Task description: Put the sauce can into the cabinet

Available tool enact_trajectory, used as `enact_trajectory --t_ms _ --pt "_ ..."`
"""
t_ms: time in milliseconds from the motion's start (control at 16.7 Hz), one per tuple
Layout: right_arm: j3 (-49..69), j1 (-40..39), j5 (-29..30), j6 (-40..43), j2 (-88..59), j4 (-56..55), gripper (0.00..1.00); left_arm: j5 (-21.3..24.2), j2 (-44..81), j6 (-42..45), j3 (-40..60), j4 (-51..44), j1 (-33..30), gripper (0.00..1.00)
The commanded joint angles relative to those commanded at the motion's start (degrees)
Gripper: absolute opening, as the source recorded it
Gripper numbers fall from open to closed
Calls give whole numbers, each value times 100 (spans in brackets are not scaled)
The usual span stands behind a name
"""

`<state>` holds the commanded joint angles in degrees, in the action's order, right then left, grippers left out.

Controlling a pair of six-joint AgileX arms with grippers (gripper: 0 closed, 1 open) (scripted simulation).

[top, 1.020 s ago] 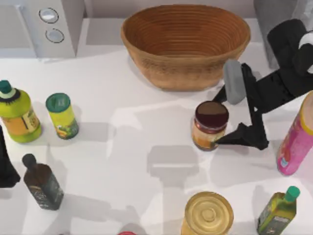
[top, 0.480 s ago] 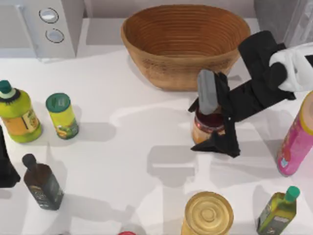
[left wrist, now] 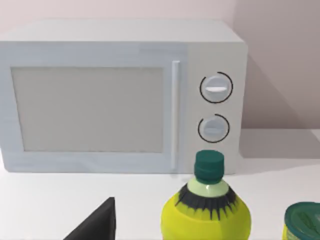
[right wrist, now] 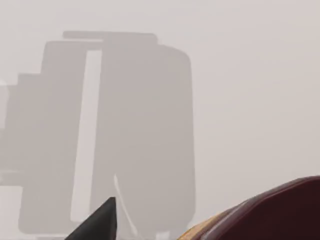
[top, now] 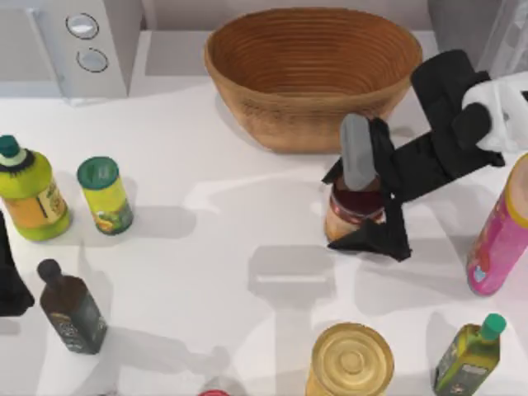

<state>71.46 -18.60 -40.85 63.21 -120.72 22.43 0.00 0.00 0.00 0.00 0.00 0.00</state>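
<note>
Maroon-topped sauce can [top: 353, 216] sat between the right hand's [top: 363, 202] spread fingers; grasping step, closing needed next.

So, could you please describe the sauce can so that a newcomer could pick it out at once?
Start at the big woven basket at the back of the table; the sauce can stands just in front of its right end, with the right gripper straddling it. It is small and squat with a dark maroon top and orange-yellow label, unlike the wider gold-topped can at the front edge and the green-lidded yellow can on the left.
</note>
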Motion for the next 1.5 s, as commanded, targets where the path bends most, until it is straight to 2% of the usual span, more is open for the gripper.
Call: enact_trajectory --t_ms 720,1200,1500 --pt "0 0 0 0 0 0 2 0 0 0 0 0 0 100" --pt "0 0 0 0 0 0 0 0 0 0 0 0 0 100" --pt "424 -62 -24 35 303 501 0 0 0 0 0 0 0 100"
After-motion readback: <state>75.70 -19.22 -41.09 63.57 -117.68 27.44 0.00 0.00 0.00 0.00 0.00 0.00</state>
